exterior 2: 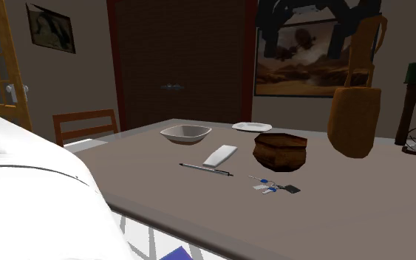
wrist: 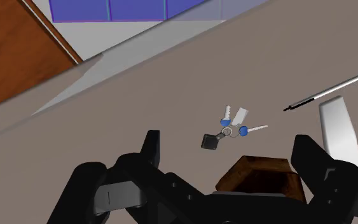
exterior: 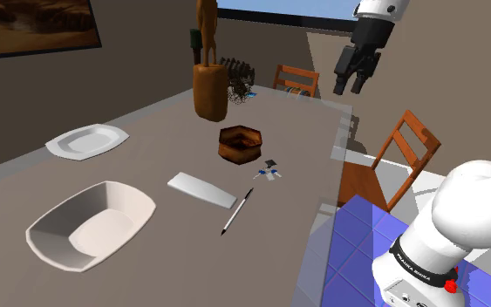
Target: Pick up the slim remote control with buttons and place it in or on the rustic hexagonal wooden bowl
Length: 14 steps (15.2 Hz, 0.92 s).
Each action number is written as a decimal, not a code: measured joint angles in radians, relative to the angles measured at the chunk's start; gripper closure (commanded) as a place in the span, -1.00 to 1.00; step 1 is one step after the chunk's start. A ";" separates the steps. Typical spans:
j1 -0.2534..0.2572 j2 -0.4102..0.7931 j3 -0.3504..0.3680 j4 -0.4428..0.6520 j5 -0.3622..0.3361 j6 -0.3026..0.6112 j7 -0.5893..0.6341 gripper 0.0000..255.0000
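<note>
The remote [exterior: 201,189] is a slim, flat, pale grey slab lying on the grey table [exterior: 147,113], between a white bowl and a pen. It also lies left of the brown bowl in the second exterior view [exterior 2: 220,155]. The hexagonal brown wooden bowl [exterior: 240,143] [exterior 2: 280,151] stands a little farther back, upright and empty. My black gripper [exterior: 354,77] hangs high above the table's far right edge, open and holding nothing. In the wrist view the gripper [wrist: 228,143] has its fingers wide apart, with the wooden bowl [wrist: 260,175] below it and the remote [wrist: 339,130] beside one finger.
A pen [exterior: 237,211] and a bunch of keys [exterior: 270,169] lie near the remote and bowl. A large white bowl [exterior: 91,225], a white plate [exterior: 86,140] and a tall brown jug [exterior: 209,92] also stand on the table. Wooden chairs [exterior: 405,157] flank its right edge.
</note>
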 measured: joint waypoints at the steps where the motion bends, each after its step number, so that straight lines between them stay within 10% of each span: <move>1: 0.000 0.000 0.000 0.000 0.000 0.000 0.000 -1.00; 14: 0.092 0.259 0.165 -0.030 0.046 0.297 0.036 -1.00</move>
